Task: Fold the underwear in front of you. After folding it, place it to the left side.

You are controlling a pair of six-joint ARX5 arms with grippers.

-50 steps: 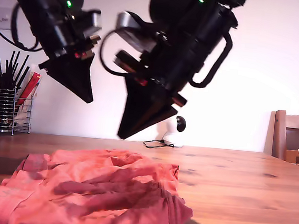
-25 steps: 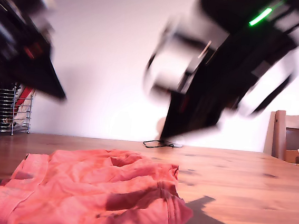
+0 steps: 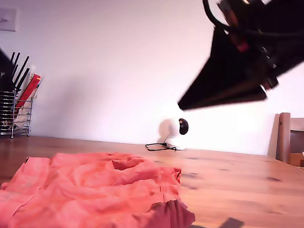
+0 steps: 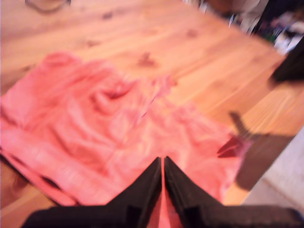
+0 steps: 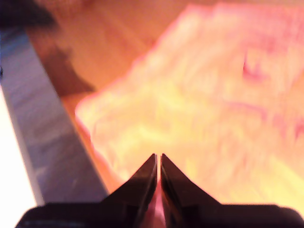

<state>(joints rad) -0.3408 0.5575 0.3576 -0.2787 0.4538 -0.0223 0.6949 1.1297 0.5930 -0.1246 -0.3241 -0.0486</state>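
My first gripper (image 4: pixel 163 159) has its jaws pressed together on nothing and hangs above the underwear (image 4: pixel 109 123). My second gripper (image 5: pixel 158 155) is likewise closed and empty, over one edge of the underwear, though blur hides detail. In the exterior view an arm (image 3: pixel 237 63) hangs high at the right. The underwear lies rumpled on the table (image 3: pixel 253 183) at the lower left. Folding looks unfinished. Next, the jaws likely need to part and descend onto a hem.

No readable text, labels, brands, numbers or signs anywhere, wrist views too blurred to tell
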